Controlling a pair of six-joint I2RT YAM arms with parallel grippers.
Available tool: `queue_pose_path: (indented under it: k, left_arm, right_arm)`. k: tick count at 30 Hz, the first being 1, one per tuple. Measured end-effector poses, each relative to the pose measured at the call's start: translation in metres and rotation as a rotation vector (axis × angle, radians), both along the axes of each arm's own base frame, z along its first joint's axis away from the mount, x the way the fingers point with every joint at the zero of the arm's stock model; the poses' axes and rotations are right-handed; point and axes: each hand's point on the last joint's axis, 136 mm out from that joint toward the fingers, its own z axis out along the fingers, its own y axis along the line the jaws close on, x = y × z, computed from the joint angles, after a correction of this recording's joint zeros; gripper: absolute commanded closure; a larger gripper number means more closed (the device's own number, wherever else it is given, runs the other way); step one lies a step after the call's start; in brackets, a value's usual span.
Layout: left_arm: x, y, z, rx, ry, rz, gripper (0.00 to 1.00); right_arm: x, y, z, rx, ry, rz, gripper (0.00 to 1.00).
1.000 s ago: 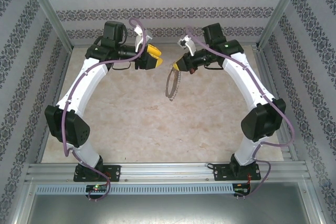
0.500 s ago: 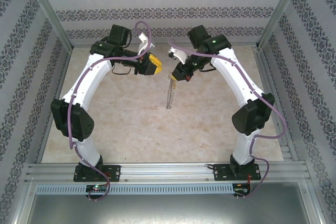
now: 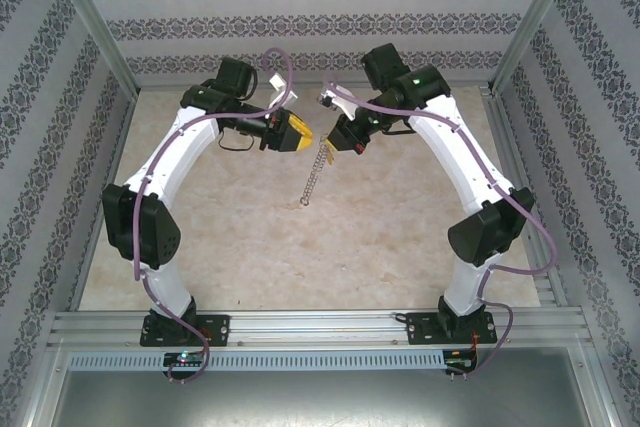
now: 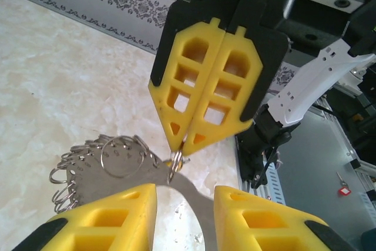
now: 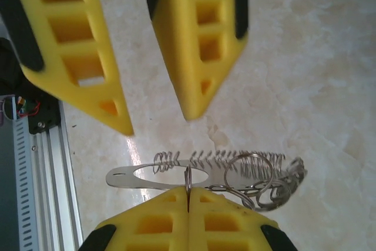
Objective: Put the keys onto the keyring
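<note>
One keyring [image 3: 314, 175] hangs edge-on above the marbled beige surface [image 3: 250, 247], pinched in the fully closed right claw [image 3: 333, 139]. It is thin flat metal, fringed with many small wire loops. The left claw [image 3: 298, 134], its yellow latticed fingers parted and empty, sits just beside it.

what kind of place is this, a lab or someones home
Most likely a robot test cell in a lab, not a home: a left arm and right arm are bolted to an aluminium rail, and patterned panels on a metal frame box in the marble-look tabletop.
</note>
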Motion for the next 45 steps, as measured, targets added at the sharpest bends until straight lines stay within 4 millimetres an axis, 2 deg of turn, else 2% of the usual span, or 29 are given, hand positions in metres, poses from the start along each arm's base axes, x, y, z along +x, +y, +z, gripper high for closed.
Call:
queue_pose_path:
  k: [10, 34, 42, 45]
  left_arm:
    - [-0.004, -0.012, 0.000, -0.025, 0.008, -0.035, 0.74]
    - [-0.006, -0.014, -0.004, -0.045, 0.009, -0.064, 0.74]
    - [-0.004, -0.015, -0.009, -0.043, 0.016, -0.068, 0.88]
    - [-0.004, -0.014, -0.010, -0.040, 0.016, -0.066, 0.99]
  right_arm:
    - [-0.004, 0.009, 0.003, 0.009, -0.013, 0.019, 1.00]
    - [-0.002, 0.009, 0.002, 0.004, -0.007, 0.004, 1.00]
    - [-0.001, 0.008, 0.002, 0.000, -0.014, -0.002, 1.00]
    - [-0.001, 0.008, 0.002, -0.002, -0.011, -0.003, 1.00]
